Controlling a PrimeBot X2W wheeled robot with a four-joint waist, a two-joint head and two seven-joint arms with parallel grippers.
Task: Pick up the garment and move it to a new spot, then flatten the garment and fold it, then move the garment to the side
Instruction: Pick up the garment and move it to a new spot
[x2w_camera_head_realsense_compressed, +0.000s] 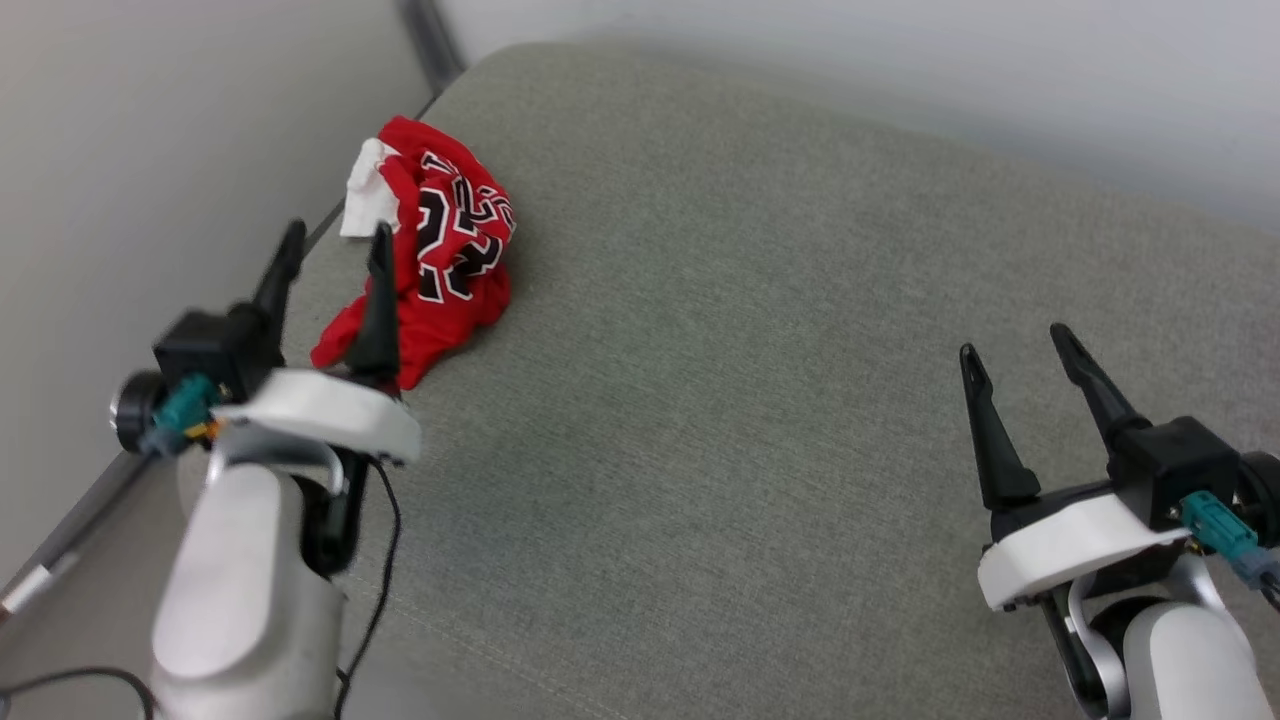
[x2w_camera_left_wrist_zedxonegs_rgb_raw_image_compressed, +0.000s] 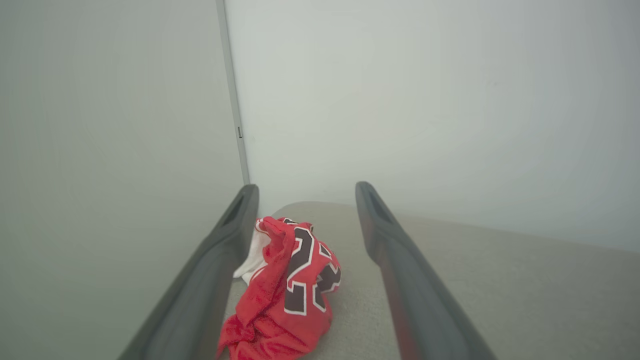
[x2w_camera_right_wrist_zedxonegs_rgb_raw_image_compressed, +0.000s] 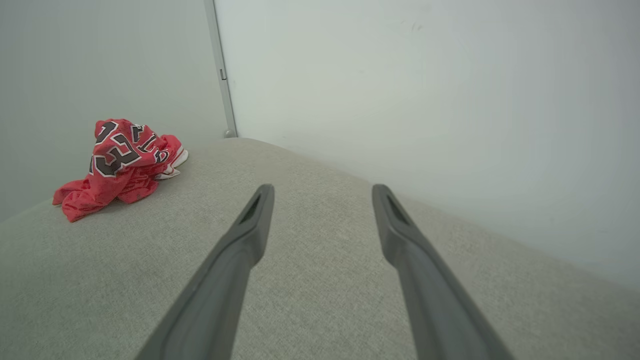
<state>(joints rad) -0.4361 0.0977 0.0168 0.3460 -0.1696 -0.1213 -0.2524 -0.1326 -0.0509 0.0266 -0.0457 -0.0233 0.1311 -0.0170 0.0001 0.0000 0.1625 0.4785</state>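
Crumpled red mesh jersey with black, white-edged numerals (x2w_camera_head_realsense_compressed: 440, 250) lies bunched at the far-left corner of the grey fabric cushion (x2w_camera_head_realsense_compressed: 750, 350). Left pincer (x2w_camera_head_realsense_compressed: 338, 232) is spread wide and empty, right pincer (x2w_camera_head_realsense_compressed: 1012, 342) likewise, well apart. Judged light and limp; take the raised top fold. The left wrist view frames the jersey (x2w_camera_left_wrist_zedxonegs_rgb_raw_image_compressed: 285, 290) between its fingers; the right wrist view gives the heap's side profile (x2w_camera_right_wrist_zedxonegs_rgb_raw_image_compressed: 120, 165).

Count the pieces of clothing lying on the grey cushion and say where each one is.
1: a crumpled red jersey lies near the far left corner of the grey cushion, just ahead of the open left gripper. Another piece bundled inside it would be hidden.
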